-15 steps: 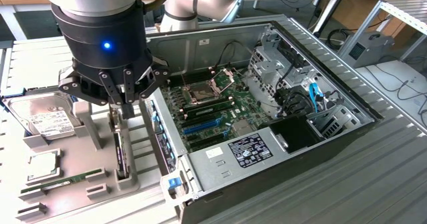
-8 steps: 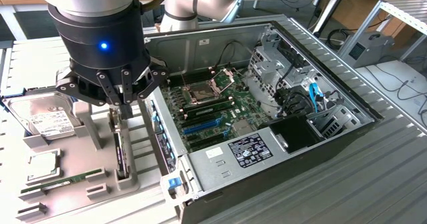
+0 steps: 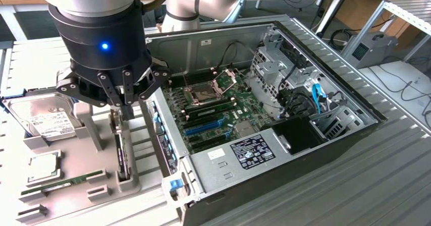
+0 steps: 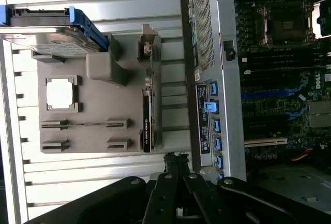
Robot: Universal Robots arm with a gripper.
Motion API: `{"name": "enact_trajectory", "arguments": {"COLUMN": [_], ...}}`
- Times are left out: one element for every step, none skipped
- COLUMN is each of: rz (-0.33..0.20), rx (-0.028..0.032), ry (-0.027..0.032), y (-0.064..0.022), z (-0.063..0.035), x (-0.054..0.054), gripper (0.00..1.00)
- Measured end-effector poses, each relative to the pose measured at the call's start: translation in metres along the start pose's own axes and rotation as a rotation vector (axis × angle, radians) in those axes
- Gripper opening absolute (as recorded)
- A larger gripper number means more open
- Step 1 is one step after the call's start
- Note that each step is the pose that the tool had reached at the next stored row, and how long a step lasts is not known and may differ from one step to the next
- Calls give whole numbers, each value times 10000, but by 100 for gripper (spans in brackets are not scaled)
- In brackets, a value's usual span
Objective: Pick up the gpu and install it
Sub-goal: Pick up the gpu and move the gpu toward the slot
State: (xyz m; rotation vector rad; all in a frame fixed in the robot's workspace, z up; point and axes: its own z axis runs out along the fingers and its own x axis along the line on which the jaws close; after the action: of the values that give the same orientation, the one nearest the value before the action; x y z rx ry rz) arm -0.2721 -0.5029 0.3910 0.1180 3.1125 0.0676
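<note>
Ribbed grey bench (image 3: pixel 377 185) is seen carrying an open computer case (image 3: pixel 323 59) and, beside it, a grey parts holder (image 3: pixel 128 183). The arm's hand (image 3: pixel 122 105) is held over the holder, close to the case's outer wall. Its fingers are pressed together and nothing is pinched between them.

The gpu (image 3: pixel 121 155) is found just below the hand, standing on edge in a narrow slot of the holder, its length running away from the fingertips along the case wall. In the wrist view the card (image 4: pixel 148 115) is seen edge-on, with its metal bracket at the far end, and the closed hand (image 4: pixel 174 158) is placed near its nearer end and apart from it, slightly toward the case (image 4: pixel 222 79).

On the side of the hand away from the case, to the exterior view's left, a hard drive (image 3: pixel 44 120) with a white label is propped in the holder. Lower than it, a square processor (image 3: pixel 42 166) and a long memory stick (image 3: pixel 64 181) are laid in their own recesses. On the hand's other side, inside the case, the motherboard (image 3: pixel 215 110) is exposed, with its processor socket (image 3: pixel 202 92) and blue slots.
</note>
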Motion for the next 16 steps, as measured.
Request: {"name": "enact_trajectory", "arguments": {"rz": [0,0,0,0,0,0,0,0,0,0,0,0,0,-1,1,0], "rx": [0,0,0,0,0,0,0,0,0,0,0,0,0,-2,-2,-1], "ry": [0,0,0,0,0,0,0,0,0,0,0,0,0,-1,-2,-1], "y": [0,0,0,0,0,0,0,0,0,0,0,0,0,0,-1,-2], "z": [0,0,0,0,0,0,0,0,0,0,0,0,0,2,4,8], "x": [0,0,0,0,0,0,0,0,0,0,0,0,0,2,8,17], "gripper": [11,17,17,24,30,30,30,36,36,36,36,36,36,36,36,36]}}
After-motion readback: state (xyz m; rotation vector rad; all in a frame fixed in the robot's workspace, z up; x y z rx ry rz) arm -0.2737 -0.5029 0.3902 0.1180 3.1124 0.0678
